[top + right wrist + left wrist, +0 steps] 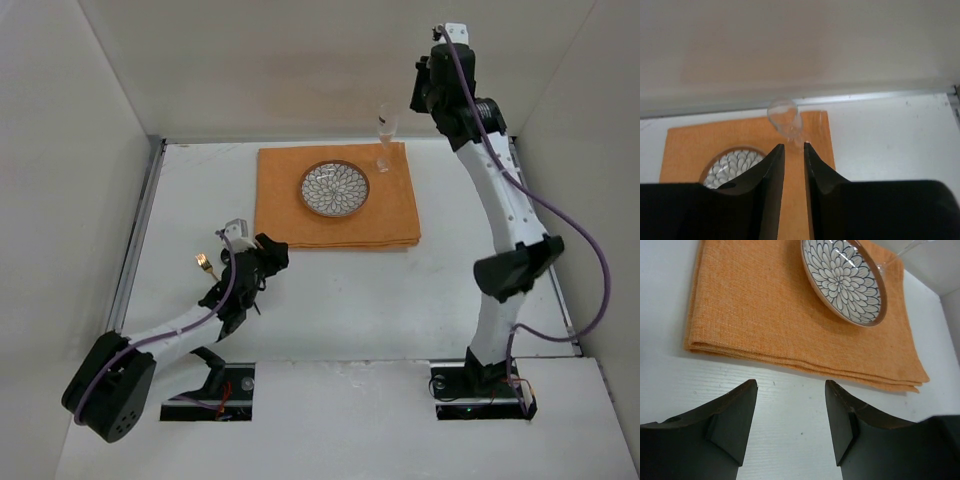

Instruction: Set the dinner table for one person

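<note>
Soft, even light washes the white tabletop (350, 300); shadows faint; right wrist view hazy, the glass (784, 116) blurred.

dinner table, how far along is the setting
Done: orange placemat down on the dinner table, plate on it, glass upright at its far right corner. In hand: nothing; left tool and right tool both empty. Left: the gold fork lies off the mat.

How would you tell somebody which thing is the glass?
Find the big white table, then the orange mat lying on it. At the mat's far right corner stands the glass, beside the flower-patterned plate. It is the only tall, see-through thing there.
</note>
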`<state>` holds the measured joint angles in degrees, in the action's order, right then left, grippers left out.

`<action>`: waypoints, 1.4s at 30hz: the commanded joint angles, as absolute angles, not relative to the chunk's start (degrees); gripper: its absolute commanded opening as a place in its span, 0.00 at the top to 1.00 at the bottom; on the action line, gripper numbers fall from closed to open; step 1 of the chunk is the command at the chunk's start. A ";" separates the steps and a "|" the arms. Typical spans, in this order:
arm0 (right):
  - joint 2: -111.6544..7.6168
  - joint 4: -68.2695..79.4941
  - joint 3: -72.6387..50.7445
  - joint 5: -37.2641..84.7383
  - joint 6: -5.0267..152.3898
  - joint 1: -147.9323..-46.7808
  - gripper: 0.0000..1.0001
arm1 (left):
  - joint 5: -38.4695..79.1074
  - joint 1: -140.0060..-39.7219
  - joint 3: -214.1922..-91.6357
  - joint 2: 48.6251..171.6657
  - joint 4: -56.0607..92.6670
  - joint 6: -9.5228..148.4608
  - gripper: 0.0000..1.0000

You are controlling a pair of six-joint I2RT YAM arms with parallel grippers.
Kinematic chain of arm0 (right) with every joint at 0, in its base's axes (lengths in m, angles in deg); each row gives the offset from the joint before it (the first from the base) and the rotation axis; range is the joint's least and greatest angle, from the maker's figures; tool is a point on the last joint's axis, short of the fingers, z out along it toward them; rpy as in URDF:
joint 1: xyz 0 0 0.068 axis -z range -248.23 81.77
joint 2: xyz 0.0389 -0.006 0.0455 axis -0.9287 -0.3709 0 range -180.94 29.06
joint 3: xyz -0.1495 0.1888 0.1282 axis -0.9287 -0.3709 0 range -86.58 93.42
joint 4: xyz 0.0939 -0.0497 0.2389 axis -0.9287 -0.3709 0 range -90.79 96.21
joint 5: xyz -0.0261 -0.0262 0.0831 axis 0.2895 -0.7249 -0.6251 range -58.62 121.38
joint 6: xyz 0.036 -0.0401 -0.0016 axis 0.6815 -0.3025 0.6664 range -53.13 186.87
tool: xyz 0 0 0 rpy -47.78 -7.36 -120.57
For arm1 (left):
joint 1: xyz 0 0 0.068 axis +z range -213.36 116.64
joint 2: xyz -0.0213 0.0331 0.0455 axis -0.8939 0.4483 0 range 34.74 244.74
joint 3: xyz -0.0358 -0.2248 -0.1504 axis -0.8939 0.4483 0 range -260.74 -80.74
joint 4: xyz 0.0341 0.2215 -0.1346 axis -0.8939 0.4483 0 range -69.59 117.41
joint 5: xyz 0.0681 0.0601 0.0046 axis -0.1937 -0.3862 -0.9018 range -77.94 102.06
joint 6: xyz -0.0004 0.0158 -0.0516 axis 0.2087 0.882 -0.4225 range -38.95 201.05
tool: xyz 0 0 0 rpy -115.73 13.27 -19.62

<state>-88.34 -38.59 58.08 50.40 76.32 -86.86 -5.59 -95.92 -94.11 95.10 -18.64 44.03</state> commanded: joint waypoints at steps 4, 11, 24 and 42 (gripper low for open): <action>-56.07 -12.11 15.70 49.92 77.67 -94.89 0.86 | -13.33 -96.19 -103.23 92.05 -0.10 47.03 0.56; -32.66 5.31 -24.65 51.59 85.05 -104.74 0.81 | -20.62 -97.33 -107.46 87.48 18.53 45.54 0.65; -22.18 18.41 -55.37 49.84 93.23 -108.44 0.74 | -21.52 -95.49 -109.49 90.81 36.14 38.25 0.61; -24.90 24.31 -59.33 46.84 96.48 -109.14 0.68 | -18.80 -94.08 -110.45 103.55 33.15 35.35 0.68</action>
<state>-25.09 19.97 -59.42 47.15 95.64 -108.54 -20.28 -94.72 -108.86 102.53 33.62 35.86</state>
